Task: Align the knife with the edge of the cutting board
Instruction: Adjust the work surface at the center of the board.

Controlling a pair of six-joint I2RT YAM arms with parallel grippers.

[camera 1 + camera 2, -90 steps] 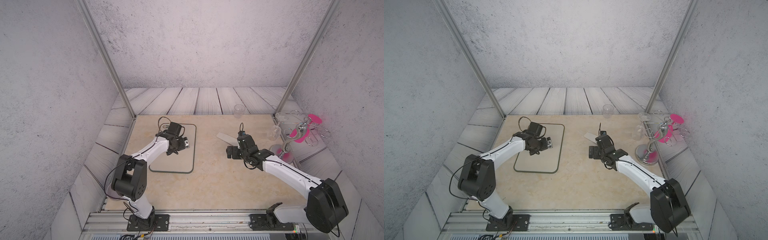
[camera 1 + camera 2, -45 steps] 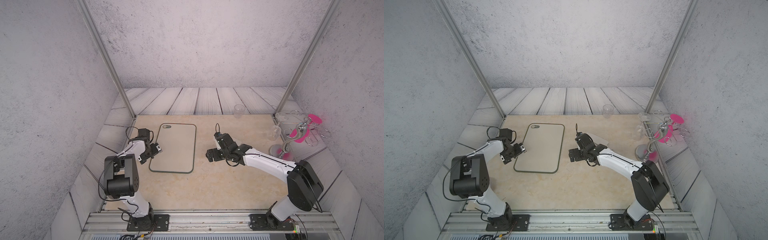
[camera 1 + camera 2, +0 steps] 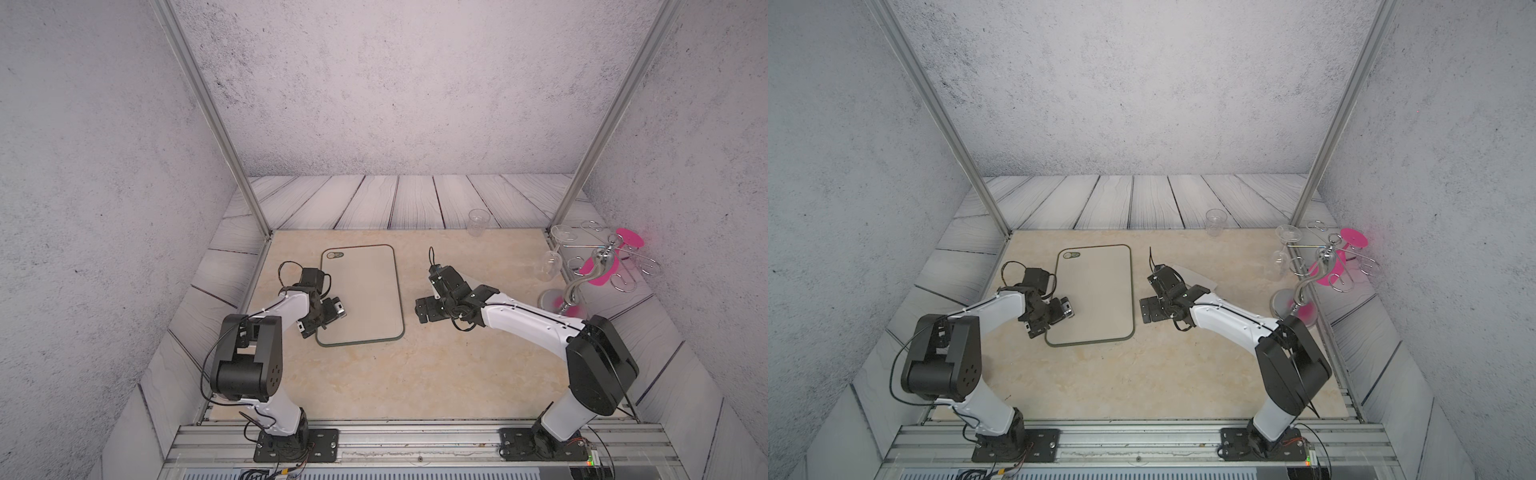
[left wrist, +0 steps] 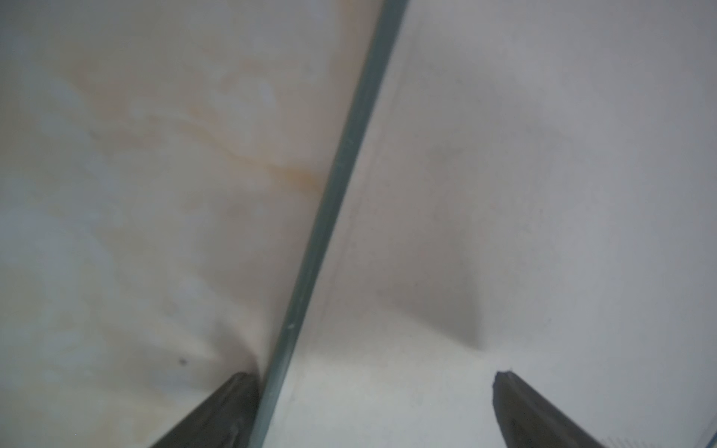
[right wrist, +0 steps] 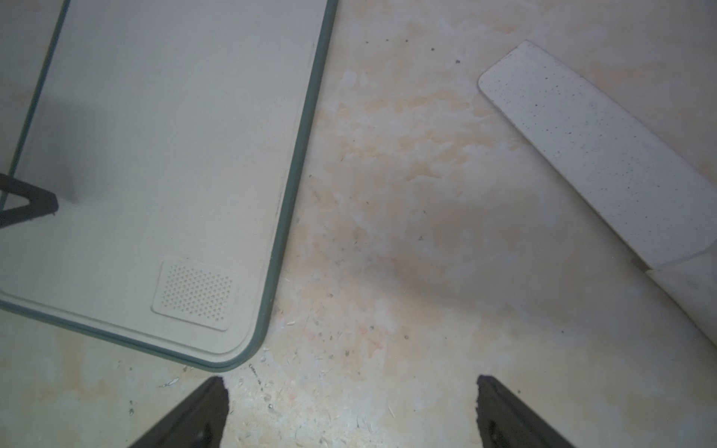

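Two hands, both spread wide: my left hand [image 4: 372, 384] straddles the cutting board's [image 3: 361, 291] left rim; my right hand [image 5: 349, 384] hovers over the table [image 3: 415, 374] between board and knife [image 5: 601, 155], which lies slanted, apart. At the table's far edge stands a clear cup [image 3: 478, 222].

Matt speckled knife [image 5: 593, 155], smooth matt cutting board [image 5: 155, 135], marbled tabletop [image 5: 407, 194]

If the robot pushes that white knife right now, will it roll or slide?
The knife lies flat on the tabletop, wide and thin, so it would probably slide, not roll. Its straight edges suggest it is stiff. Lying so flat, it may be hard to pinch up.
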